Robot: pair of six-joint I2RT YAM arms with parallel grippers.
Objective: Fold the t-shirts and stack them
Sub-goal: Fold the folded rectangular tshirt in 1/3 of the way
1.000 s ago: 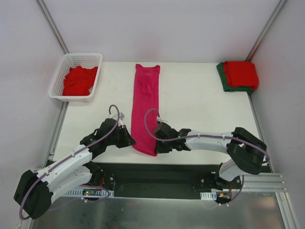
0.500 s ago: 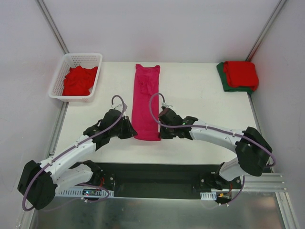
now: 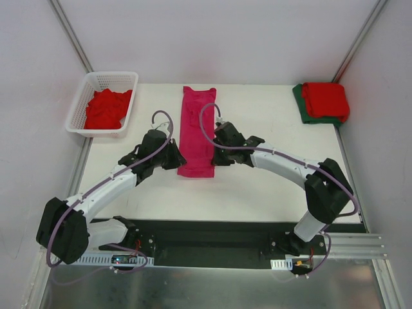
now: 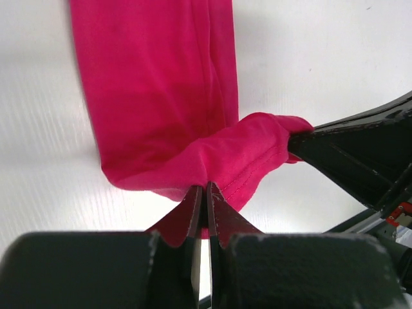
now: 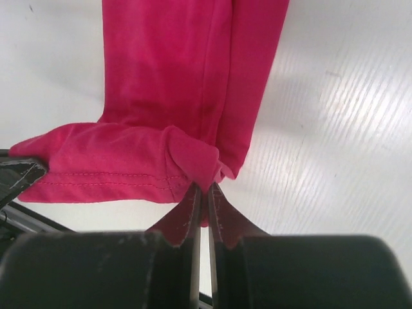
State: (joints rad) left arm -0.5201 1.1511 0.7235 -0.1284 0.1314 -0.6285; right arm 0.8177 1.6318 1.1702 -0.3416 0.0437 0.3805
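The pink t-shirt point(image 3: 196, 125) lay as a long narrow strip down the middle of the white worktop point(image 3: 277, 187), its far end close to the back edge and its near end turned up by both arms. The left hand point(image 3: 175, 159) was closed tight on the left corner of that near hem, and the right hand point(image 3: 215, 158) was closed just as tight on the right corner, so the hem hung stretched between them over the cloth below. In the left wrist view the fingers of the left hand point(image 4: 205, 190) met with only a sliver of pink cloth between them, and the dark fingers of the other arm showed at the right, pinching the far end of the same fold. In the right wrist view the right hand point(image 5: 203, 188) pinched a bunched corner of the hem (its line of stitching ran off to the left, towards the other arm's fingertips at the picture's edge). The rest of the pink t-shirt point(image 5: 193, 71) lay flat on the worktop beyond the fold. At the back left corner stood a white lattice basket point(image 3: 111, 76) holding crumpled red t-shirts point(image 3: 106, 108). At the back right corner a folded red t-shirt point(image 3: 326, 100) sat on top of a folded green t-shirt point(image 3: 301, 103), well apart from both arms.
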